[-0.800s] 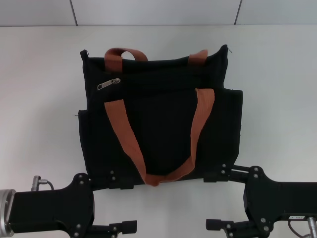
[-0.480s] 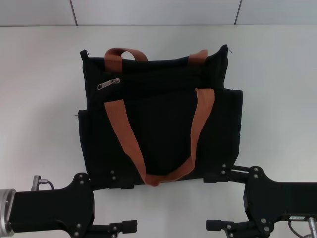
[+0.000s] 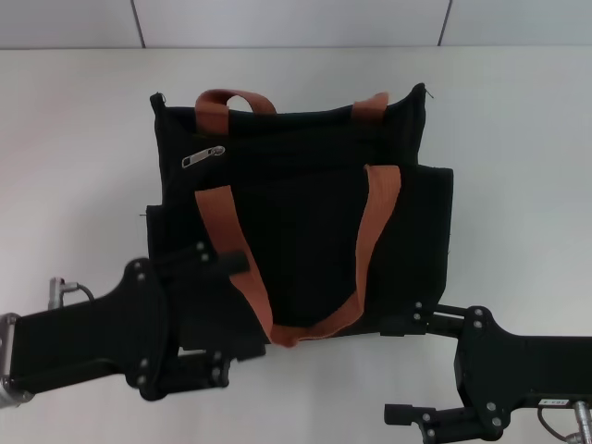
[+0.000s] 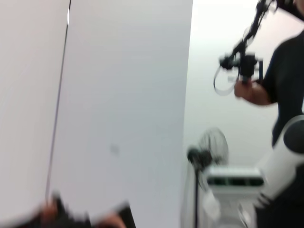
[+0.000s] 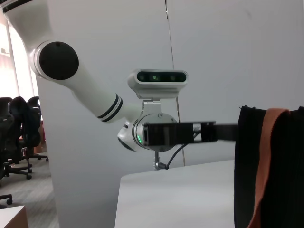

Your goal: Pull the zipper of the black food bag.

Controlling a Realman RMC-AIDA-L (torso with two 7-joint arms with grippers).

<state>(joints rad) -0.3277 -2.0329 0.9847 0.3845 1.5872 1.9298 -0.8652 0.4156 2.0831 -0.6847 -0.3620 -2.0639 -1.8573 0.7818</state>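
Note:
The black food bag (image 3: 305,203) lies flat on the white table, one rust-orange handle across its front, the other at its far edge. The zipper (image 3: 203,156), a small silver pull tab, sits at the bag's upper left, near the far handle. My left gripper (image 3: 220,314) is open and hovers over the bag's near left corner, well short of the zipper. My right gripper (image 3: 412,370) is open just off the bag's near right corner. In the right wrist view the bag's side (image 5: 247,171) and an orange strap (image 5: 268,156) show, with the left gripper's finger (image 5: 213,132) reaching over it.
The white table (image 3: 518,185) spreads around the bag on every side, with a wall seam at the back. The left wrist view shows white panels, a standing fan (image 4: 211,152) and a person (image 4: 285,85) holding a camera rig beyond the table.
My left arm has swung forward and up from the near table edge to over the bag's near left corner. The right arm and the bag have not moved.

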